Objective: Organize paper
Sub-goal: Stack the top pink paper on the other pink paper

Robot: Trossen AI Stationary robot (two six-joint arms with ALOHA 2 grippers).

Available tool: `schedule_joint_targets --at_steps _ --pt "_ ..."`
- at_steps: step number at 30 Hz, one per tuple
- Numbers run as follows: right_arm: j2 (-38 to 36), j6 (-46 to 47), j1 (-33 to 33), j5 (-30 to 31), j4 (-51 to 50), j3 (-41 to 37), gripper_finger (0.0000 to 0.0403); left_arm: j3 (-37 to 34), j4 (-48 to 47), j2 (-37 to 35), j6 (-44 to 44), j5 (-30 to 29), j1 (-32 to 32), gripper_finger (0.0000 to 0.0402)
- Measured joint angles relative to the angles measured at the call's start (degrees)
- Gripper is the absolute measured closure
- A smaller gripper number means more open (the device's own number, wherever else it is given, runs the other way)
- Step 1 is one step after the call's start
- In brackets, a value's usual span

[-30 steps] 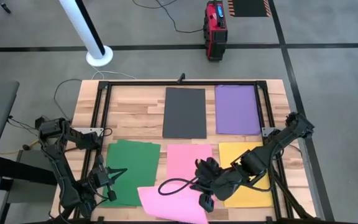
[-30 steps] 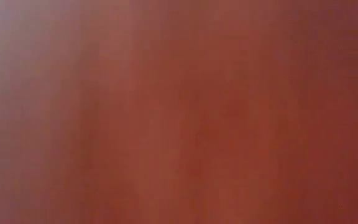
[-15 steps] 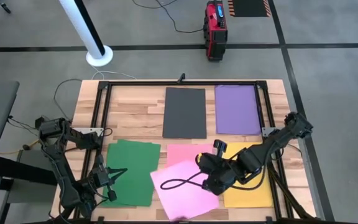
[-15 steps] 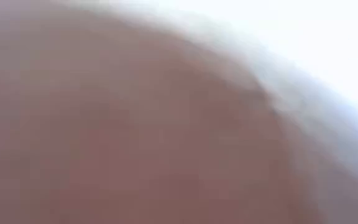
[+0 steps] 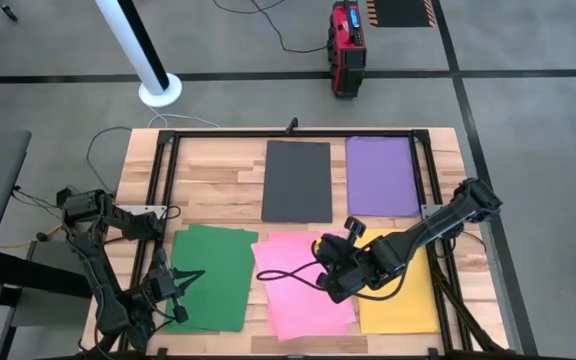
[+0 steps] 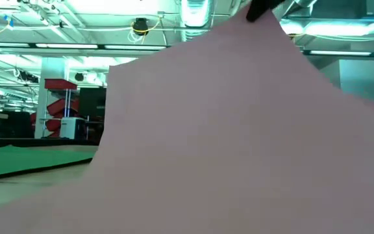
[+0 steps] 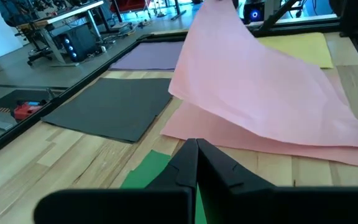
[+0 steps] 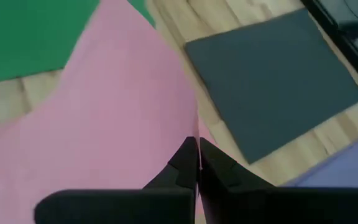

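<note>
Now right tool (image 5: 328, 280) pinching lifted pink sheet (image 5: 303, 300), no legible writing

Matt paper (image 5: 298, 205) on pale wooden tabletop (image 5: 213, 175)

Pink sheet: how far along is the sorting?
Done: dark grey, purple, green and yellow sheets lie flat in separate spots. In hand: right gripper pinches the upper pink sheet over another pink one. Left: laying it flat and releasing. Left gripper waits over green.
</note>
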Motion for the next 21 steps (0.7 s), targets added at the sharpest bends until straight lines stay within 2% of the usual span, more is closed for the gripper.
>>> schedule_joint_targets --at_steps 8,21 --pt "0.0 10.0 -0.39 2.36 -0.47 -5.1 0.0403 0.0 0.24 -0.02 0.06 0.23 0.0 0.0401" --pt "0.0 20.08 -0.28 2.52 0.04 -8.83 0.0403 0.0 0.96 -0.02 0.3 0.29 0.0 0.0401"
